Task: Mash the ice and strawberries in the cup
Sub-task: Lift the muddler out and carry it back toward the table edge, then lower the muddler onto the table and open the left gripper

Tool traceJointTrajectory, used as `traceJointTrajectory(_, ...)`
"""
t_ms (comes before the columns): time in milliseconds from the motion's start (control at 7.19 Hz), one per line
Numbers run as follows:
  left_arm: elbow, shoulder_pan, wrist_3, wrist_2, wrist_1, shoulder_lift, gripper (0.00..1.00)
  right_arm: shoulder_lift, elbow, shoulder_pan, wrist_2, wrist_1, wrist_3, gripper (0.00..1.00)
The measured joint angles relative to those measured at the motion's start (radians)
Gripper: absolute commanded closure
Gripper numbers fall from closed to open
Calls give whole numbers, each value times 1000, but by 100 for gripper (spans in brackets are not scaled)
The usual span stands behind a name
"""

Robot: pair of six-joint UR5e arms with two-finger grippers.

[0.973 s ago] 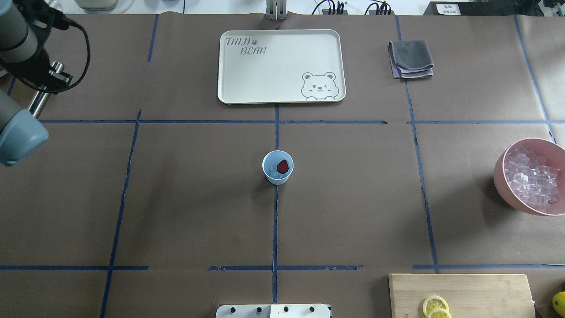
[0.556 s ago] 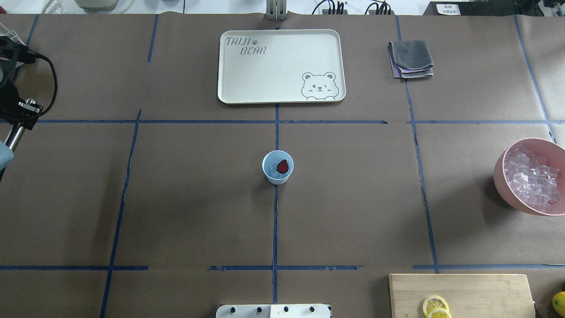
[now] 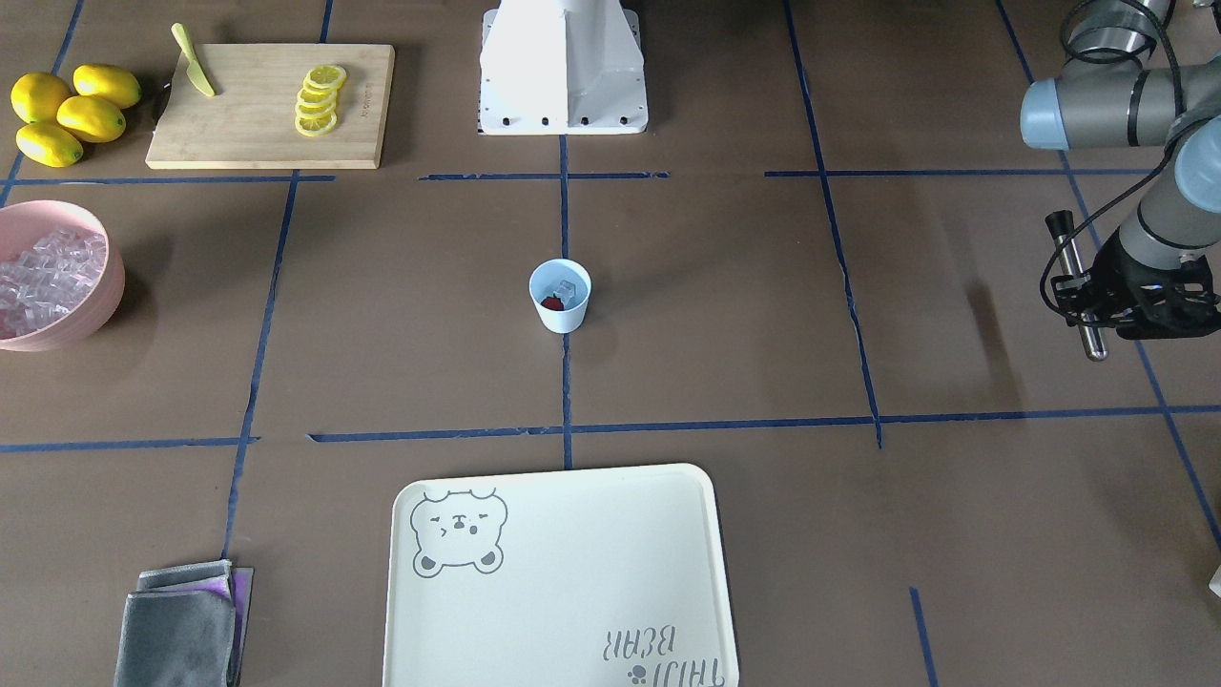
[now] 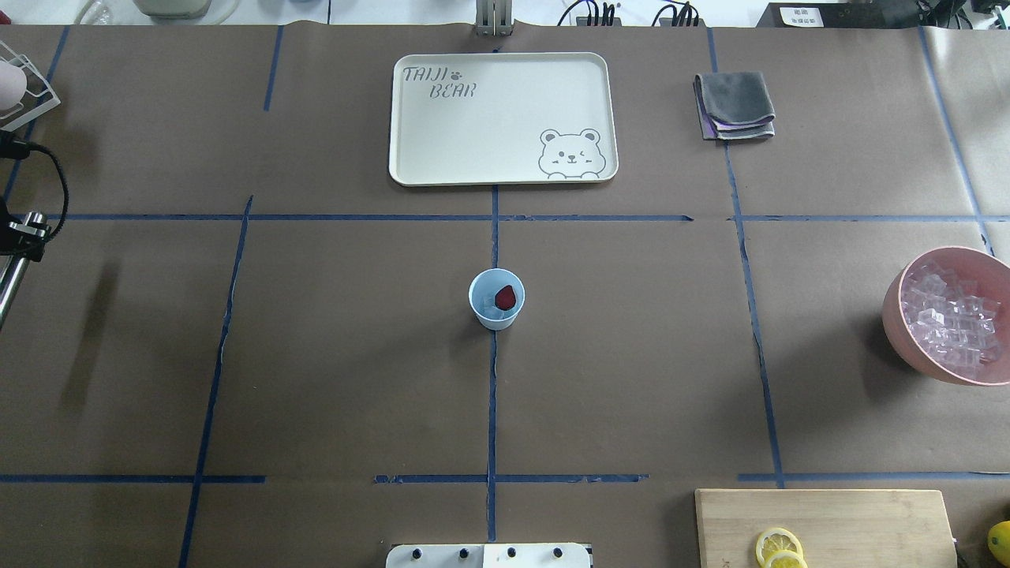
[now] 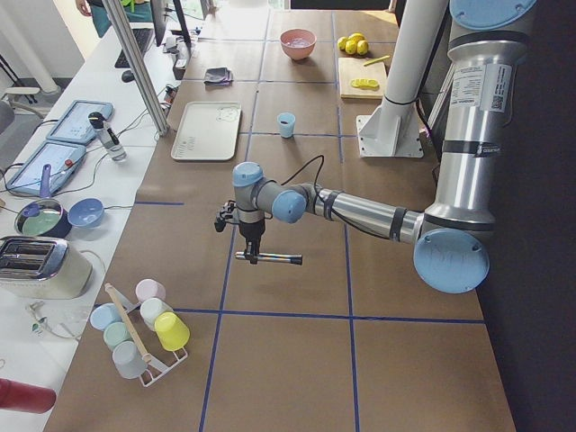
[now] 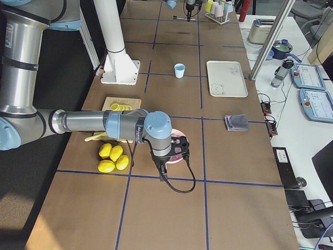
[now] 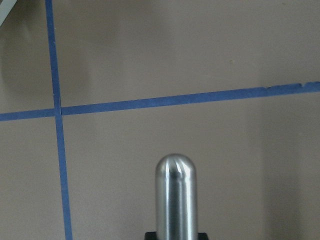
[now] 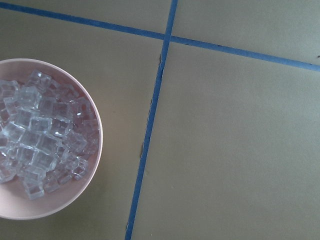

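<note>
The cup (image 3: pixel 561 318) stands upright at the ctr of the table (image 4: pixel 339 371), on the blue tape line that runs away from the robot's base. Inside it lies the strawberry (image 4: pixel 505 297), dark red, w/ ice (image 3: pixel 567 290) just beside it; both sit below the rim. Nothing touches the cup.

The left gripper (image 3: pixel 1097 307) is well apart from the cup, near the table's end on the robot's left, and hangs above the paper. It is closed on a metal rod (image 3: pixel 1076 277), which lies about level in the exterior left view. The rod's rounded end shows in the left wrist view, near a crossing of tape lines.

The right gripper (image 6: pixel 180 148) appears only in the exterior right view, beside the pink bowl (image 4: pixel 895 327). If its jaws are apart or together, one cannot tell. The bowl is full of more clear cubes.

Other things:
- A tray (image 4: pixel 489 134) sits beyond the cup.
- A grey cloth (image 4: pixel 734 106) lies right of the tray.
- A cutting board (image 4: pixel 852 521) w/ lemon slices (image 4: pixel 779 546) is near the base.
- Whole lemons (image 3: pixel 72 113) lie beside the board.
</note>
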Motion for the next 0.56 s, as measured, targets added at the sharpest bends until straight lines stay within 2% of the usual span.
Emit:
traceJointTrajectory(139, 79, 2, 0, 0, -102, 3, 98, 0, 2, 0, 0, 0, 0, 0)
traceJointTrajectory(278, 140, 4, 0, -1, -177, 3, 90, 1, 5, 1, 1, 0, 1, 0)
traceJointTrajectory(417, 174, 5, 0, -1, -214, 3, 1, 0, 7, 1, 2, 0, 1, 0)
traceJointTrajectory(556, 189, 5, 1, 0, -229, 4, 0, 0, 11, 1, 2, 0, 1, 0)
